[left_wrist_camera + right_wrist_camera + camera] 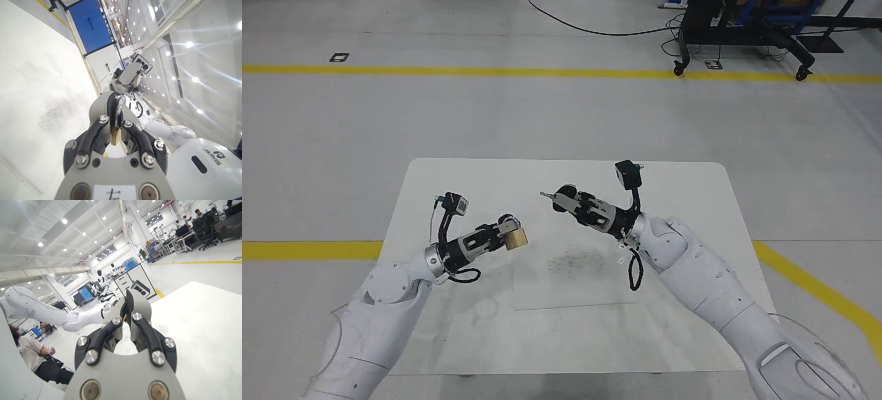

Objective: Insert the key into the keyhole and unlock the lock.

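Left gripper [507, 236] is pinching small brass padlock [516, 238] over middle of white rectangular table [692, 320] | right gripper [564, 196] is clamping slim metal key [546, 195], tip near padlock, not touching | both are hanging well inside table edges

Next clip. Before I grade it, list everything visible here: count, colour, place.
padlock: one, brass, held over the table's left half.
key: one, silvery, held over the table's middle, tip pointing toward the padlock's side, apart from it.
table: one, white, in front of the robot.
scuffed patch: one, grey, near the table's middle.
floor lines: two, yellow, one beyond the table, one running out from either side of it.
wheeled stand: one, black, on the floor at the far right.
left gripper: one, black and grey, shut on the padlock.
right gripper: one, black and grey, shut on the key.
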Tool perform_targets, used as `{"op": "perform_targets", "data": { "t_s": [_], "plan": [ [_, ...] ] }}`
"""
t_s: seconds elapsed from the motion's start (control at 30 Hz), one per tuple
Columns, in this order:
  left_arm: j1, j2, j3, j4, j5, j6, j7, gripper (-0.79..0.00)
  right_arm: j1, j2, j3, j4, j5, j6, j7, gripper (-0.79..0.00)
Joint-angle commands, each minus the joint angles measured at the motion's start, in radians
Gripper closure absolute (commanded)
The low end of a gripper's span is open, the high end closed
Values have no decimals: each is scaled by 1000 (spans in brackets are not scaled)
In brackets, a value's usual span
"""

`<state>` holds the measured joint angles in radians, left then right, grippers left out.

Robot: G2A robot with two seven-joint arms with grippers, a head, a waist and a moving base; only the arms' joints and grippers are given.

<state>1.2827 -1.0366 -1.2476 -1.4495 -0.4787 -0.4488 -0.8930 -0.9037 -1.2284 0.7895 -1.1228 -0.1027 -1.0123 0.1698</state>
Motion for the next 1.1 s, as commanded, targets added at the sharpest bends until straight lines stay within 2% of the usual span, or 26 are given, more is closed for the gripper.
{"op": "perform_targets", "data": {
  "t_s": [0.0, 0.03, 0.1, 0.2, 0.3, 0.33, 0.43, 0.7, 0.73, 0.83, 0.97, 1.07],
  "plan": [
    [1, 0, 0, -1, 0, -1, 1, 0, -1, 1, 1, -1, 1, 0, 4, 0],
    [1, 0, 0, -1, 0, -1, 1, 0, -1, 1, 1, -1, 1, 0, 4, 0],
    [3, -3, 13, 1, -30, 63, 14, 0, -1, 1, 1, -1, 1, 0, 4, 0],
    [-26, -11, 43, 33, -104, 228, 9, 0, -6, 1, 5, -12, -7, 14, 2, 0],
    [-76, -22, 74, 66, -199, 388, -17, 0, -29, 11, 44, -58, -96, 36, -9, 0],
    [-95, -24, 79, 72, -206, 414, -14, 0, -42, 16, 62, -79, -135, 37, -18, 0],
    [-123, -31, 86, 80, -233, 445, 4, 0, -88, 31, 123, -136, -229, 64, -61, 0],
    [-123, -31, 86, 80, -233, 445, 4, 0, -88, 31, 123, -136, -229, 64, -61, 0],
    [-114, -32, 91, 83, -244, 469, 12, 0, -88, 31, 123, -136, -229, 64, -61, 0],
    [-103, -42, 92, 94, -425, 616, 7, 0, -100, 27, 114, -145, -222, 83, -60, 0],
    [-156, -44, 109, 132, -439, 786, -4, 0, -64, 25, 121, -164, -359, 7, -54, 0],
    [-213, -47, 133, 166, -426, 908, -20, 0, -19, 35, 134, -251, -564, 0, -21, 0]
  ]
}}
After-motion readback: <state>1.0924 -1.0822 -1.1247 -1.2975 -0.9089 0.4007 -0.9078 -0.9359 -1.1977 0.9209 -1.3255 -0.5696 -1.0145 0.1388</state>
